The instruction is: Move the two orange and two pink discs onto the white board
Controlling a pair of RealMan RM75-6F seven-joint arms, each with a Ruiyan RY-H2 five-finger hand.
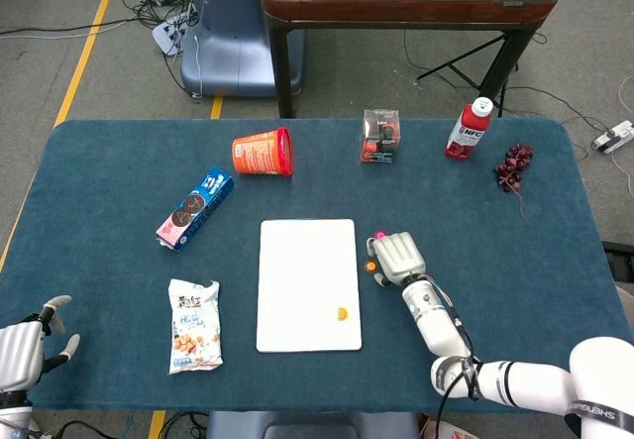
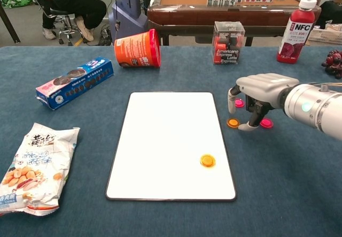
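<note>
Chest view shows the right hand (image 2: 256, 95) low over the table, just beside the right edge of the white board (image 2: 171, 140). Its fingers are curled down and apart, and I see nothing held between them. One orange disc (image 2: 208, 161) lies already on the board, near its lower right part. The other orange disc (image 2: 233, 123) is on the blue cloth just off the board's edge, close to a fingertip. One pink disc (image 2: 239, 102) sits under the hand and the second pink disc (image 2: 266, 123) lies a little to the right of it.

I think the step now is to take the orange disc from the cloth. The discs are thin and flat, so the fingertips should come down on both sides and pinch at the rim, not press from above. The pink discs are near and may be pushed away.

The left hand (image 1: 25, 345) waits at the table's near left corner, fingers spread, empty.
</note>
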